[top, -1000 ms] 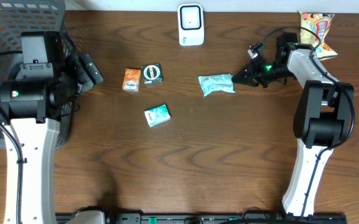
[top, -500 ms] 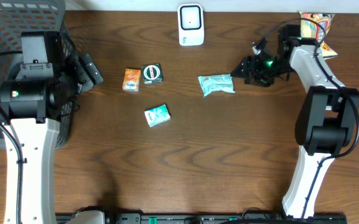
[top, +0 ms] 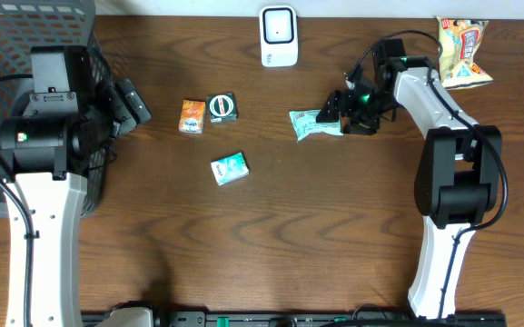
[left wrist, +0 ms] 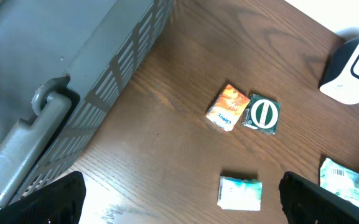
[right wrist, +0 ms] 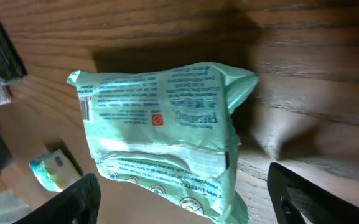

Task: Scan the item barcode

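Note:
A mint-green packet lies flat on the wooden table, right of centre. My right gripper is open at its right end. In the right wrist view the packet fills the middle, printed side up, with a small barcode at its left edge. Its lower end reaches between the spread fingers, and I cannot tell whether they touch it. The white scanner stands at the back centre. My left gripper hangs open beside the basket, holding nothing.
A grey basket fills the far left. An orange packet, a dark green item with a round logo and a teal packet lie left of centre. A snack bag rests at the back right.
My right gripper has gone from shut to open and has moved left, up to the green packet's right end. The left arm has not moved.

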### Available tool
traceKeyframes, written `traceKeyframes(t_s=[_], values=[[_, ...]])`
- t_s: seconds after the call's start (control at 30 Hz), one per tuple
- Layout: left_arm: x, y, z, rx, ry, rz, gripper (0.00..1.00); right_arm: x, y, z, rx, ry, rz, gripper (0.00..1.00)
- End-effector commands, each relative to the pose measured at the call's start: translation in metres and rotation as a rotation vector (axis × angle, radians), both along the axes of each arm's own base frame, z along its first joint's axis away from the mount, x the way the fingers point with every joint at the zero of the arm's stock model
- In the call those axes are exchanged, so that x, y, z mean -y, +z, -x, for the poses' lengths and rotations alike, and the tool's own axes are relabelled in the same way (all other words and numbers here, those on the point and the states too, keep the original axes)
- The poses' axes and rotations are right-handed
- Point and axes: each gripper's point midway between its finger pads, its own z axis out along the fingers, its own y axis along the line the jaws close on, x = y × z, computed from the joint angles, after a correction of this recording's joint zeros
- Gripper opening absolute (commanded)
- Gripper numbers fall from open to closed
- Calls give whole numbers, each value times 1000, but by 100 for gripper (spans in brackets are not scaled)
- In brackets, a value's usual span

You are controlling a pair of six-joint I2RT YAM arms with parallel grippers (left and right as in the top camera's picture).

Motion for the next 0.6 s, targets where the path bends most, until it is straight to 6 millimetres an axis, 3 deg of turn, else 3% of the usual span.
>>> traceKeyframes(t_s=[0.0,0.23,0.37,0.57], values=[[-2,2,2,5,15,0,98,2,-10,3,-46,-47,6,79],[-2,2,2,5,15,0,98,-12,-20,10,-52,-36,-38,79],[-2,2,2,5,15,0,97,-14,-26,2,-28,-69,-46,76],[-2,2,2,5,15,0,98,-25,-25,-11,4,-112,-139,65]])
